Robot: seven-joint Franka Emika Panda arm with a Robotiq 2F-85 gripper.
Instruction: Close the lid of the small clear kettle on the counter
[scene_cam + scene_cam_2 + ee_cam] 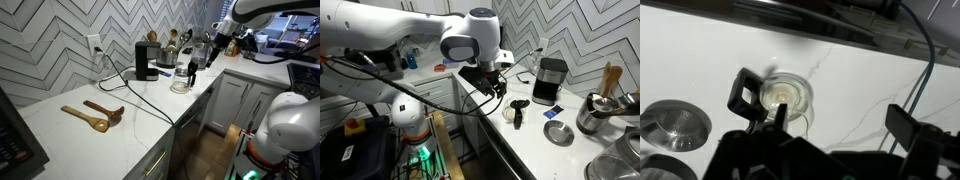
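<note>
The small clear glass kettle [182, 76] stands on the white marble-look counter [90, 135], next to the black coffee machine. From above in the wrist view, the kettle [790, 97] shows an uncovered pale mouth. Its dark lid [743, 90] is tipped up at the left side by the handle. The kettle also shows in an exterior view [518, 110] as a small dark-topped jug. My gripper [840, 125] is open and empty above the counter, its left finger over the kettle's rim. It hangs just beside the kettle in both exterior views [213, 52] [495, 88].
A black coffee machine [147, 60] stands by the wall, with a black cable [135, 95] running across the counter. Wooden spoons [95, 115] lie further along. A round metal dish [675, 125] sits near the kettle. A pot with utensils [598, 112] stands further off.
</note>
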